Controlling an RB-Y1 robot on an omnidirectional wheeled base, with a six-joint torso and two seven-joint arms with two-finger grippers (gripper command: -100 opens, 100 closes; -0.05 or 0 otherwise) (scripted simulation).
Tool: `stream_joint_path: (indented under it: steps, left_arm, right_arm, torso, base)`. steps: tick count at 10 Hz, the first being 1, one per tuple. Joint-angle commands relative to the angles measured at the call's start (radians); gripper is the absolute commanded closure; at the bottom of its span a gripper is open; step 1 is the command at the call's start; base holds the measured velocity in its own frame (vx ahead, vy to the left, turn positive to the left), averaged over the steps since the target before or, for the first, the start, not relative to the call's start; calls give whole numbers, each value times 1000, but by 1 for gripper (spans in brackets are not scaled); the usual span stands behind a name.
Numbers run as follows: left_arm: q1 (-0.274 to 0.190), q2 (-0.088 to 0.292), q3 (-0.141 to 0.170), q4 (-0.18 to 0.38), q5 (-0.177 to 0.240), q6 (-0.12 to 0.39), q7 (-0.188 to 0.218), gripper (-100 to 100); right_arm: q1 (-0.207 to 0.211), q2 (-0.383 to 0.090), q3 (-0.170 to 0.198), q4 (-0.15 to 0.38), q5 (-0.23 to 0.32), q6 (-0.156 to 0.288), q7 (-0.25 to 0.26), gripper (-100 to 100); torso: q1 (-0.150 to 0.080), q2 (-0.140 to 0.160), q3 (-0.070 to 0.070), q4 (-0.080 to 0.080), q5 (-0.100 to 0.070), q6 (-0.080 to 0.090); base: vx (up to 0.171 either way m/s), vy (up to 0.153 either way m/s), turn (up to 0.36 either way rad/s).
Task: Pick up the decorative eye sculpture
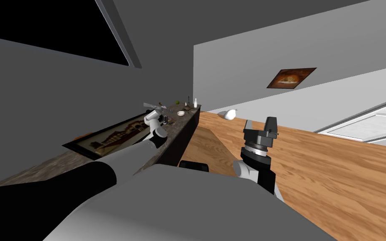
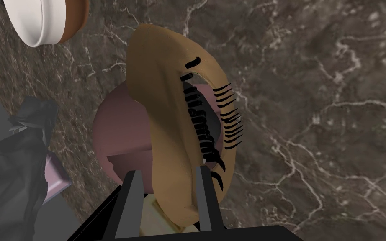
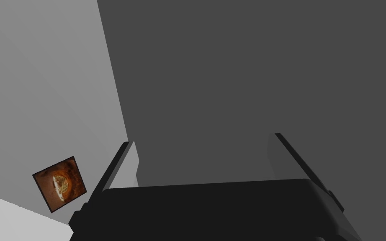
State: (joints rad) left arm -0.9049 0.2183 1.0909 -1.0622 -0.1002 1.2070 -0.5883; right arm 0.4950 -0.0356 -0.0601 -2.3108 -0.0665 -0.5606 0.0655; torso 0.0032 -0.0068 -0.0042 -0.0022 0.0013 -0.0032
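Two left tool fingers seemingly clamp eye sculpture's half-hidden end.

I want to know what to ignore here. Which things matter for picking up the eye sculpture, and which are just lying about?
For the job:
- eye sculpture
- left gripper, shut on its tan lid

Lying about:
- white bowl
- dark crumpled thing
- white bottle
- framed picture flat on the counter
- right gripper, open and idle
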Motion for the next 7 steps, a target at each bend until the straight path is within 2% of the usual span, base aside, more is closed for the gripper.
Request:
stream_joint_path:
  steps: [1, 2, 3, 4, 6, 7]
  left_arm:
    - [2, 10, -50, 9, 49, -13, 26, 100]
    - [2, 10, -78, 9, 49, -13, 26, 100]
    - [-2, 41, -109, 48, 93, -38, 75, 100]
    - [-2, 41, -140, 48, 121, -38, 75, 100]
    - [-2, 41, -197, 48, 129, -38, 75, 100]
    - [-5, 72, -227, 88, 176, -63, 124, 100]
  right_arm:
    - [0, 0, 0, 0, 0, 0, 0, 0]
    - [0, 0, 0, 0, 0, 0, 0, 0]
    - [0, 0, 0, 0, 0, 0, 0, 0]
    - [0, 0, 0, 0, 0, 0, 0, 0]
    - [0, 0, 0, 0, 0, 0, 0, 0]
    - [0, 0, 0, 0, 0, 0, 0, 0]
  torso:
    - [0, 0, 0, 0, 0, 0]
    - [-1, 0, 0, 1, 0, 2]
    - [-2, 1, 1, 1, -1, 3]
    - [-2, 1, 2, 2, -2, 1]
    - [-4, 3, 3, 4, -3, 3]
    - [-5, 4, 4, 4, -3, 4]
  base:
    - [-3, -9, 110]
    - [2, -1, -15]
    - [1, -4, 112]
    - [2, -8, 116]
    - [1, -1, -3]
    - [-1, -4, 131]
